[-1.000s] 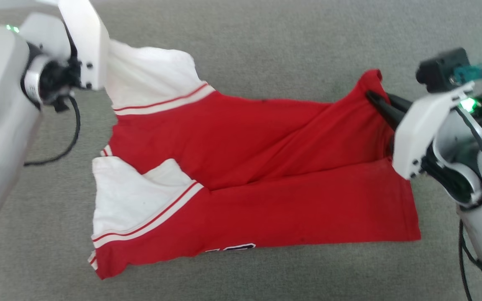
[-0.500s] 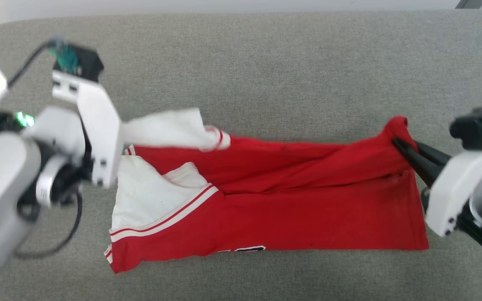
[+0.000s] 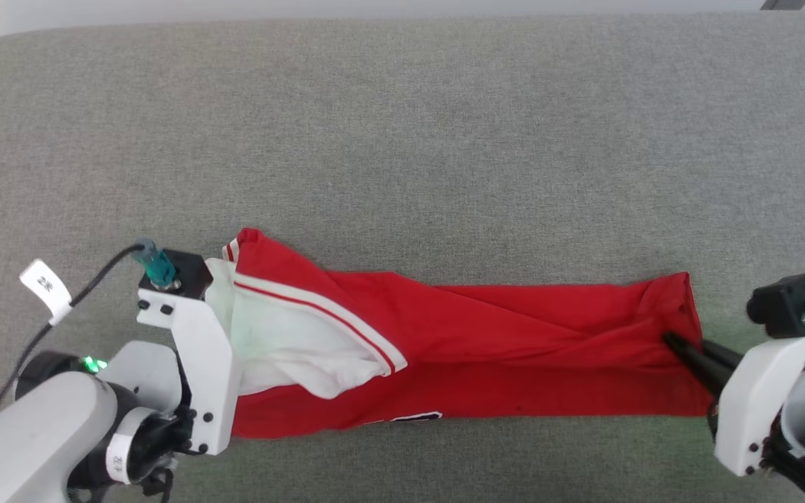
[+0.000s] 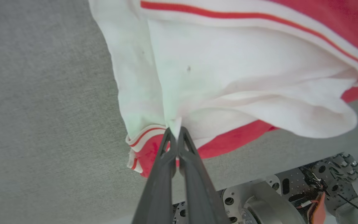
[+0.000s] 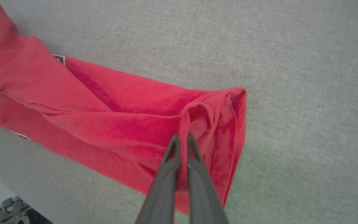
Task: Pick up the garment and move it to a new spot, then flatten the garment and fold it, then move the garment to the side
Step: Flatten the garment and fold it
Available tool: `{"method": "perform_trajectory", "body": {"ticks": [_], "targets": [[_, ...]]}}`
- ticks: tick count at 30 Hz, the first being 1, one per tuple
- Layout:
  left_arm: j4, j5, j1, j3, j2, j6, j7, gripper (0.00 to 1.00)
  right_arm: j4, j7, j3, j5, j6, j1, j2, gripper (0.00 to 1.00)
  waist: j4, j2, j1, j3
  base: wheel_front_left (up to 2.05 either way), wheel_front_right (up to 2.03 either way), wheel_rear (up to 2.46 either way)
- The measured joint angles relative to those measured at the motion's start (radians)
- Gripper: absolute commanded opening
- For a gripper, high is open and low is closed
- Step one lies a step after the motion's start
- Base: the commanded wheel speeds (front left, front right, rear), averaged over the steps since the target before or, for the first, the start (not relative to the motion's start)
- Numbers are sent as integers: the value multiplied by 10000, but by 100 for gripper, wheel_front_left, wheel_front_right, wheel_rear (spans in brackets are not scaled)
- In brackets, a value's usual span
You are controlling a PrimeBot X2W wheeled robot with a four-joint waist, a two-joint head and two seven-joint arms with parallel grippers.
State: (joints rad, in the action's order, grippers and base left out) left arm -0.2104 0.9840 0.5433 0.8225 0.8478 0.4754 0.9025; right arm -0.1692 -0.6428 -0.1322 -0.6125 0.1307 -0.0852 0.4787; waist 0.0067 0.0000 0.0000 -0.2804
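The garment [image 3: 500,356], a red shirt with white sleeves and striped trim, lies stretched left to right as a long narrow band on the grey surface, doubled over on itself. My left gripper [image 4: 175,132] is shut on a pinch of white sleeve fabric [image 4: 228,77] at the shirt's left end; in the head view its wrist plate hides the fingers. My right gripper [image 3: 671,340] is shut on a fold of red cloth [image 5: 120,124] at the hem end, fingers [image 5: 194,174] pressed together on it. A bit of black lettering [image 3: 402,419] peeks out at the near edge.
Grey fabric-covered surface [image 3: 402,140] stretches wide beyond the garment, with its far edge at the top and a rounded corner at the top left. The robot's base [image 4: 275,202] shows past the near edge. A cable with a white tag [image 3: 46,290] trails from the left wrist.
Both grippers have brought the garment's far edge toward the near edge, laying it over itself into a narrower band. The head camera has also shifted, so more of the surface shows.
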Motion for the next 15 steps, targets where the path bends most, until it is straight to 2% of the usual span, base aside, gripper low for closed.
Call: {"method": "perform_trajectory", "body": {"ticks": [4,6,7,8,9,10,11,12,15], "targets": [[792,178,-197,25,-368,-291,-380,0,508,-12,-224,-6,0,-56,-228,0,-59,0,0,-25,0,0,0],[1250,311,-243,-8,-558,-443,-516,0,773,-58,-360,-10,0,-139,-347,7,-87,0,0,-1,0,0,0],[1453,309,-279,0,-604,-573,-644,24,901,-77,-420,-29,0,-194,-401,15,-103,0,0,14,0,0,0],[1651,320,-314,-36,-685,-631,-780,33,1032,-42,-466,-27,0,-277,-443,36,-116,0,0,37,0,0,0],[1843,376,-335,-65,-767,-688,-871,40,1124,0,-550,-17,0,-343,-449,44,-120,0,0,74,0,0,0],[1987,403,-349,-59,-830,-775,-968,52,1189,2,-612,-15,0,-378,-447,47,-123,0,0,115,0,0,0],[2107,401,-360,-44,-859,-853,-1097,100,1258,10,-654,-15,0,-394,-454,63,-130,0,0,165,0,0,0],[2205,401,-371,-58,-892,-895,-1208,100,1313,75,-654,-17,0,-401,-474,100,-133,0,0,211,0,0,0],[2399,407,-479,-100,-957,-978,-1475,100,1377,104,-696,-21,0,-417,-449,100,-119,0,0,376,0,0,0]]}}
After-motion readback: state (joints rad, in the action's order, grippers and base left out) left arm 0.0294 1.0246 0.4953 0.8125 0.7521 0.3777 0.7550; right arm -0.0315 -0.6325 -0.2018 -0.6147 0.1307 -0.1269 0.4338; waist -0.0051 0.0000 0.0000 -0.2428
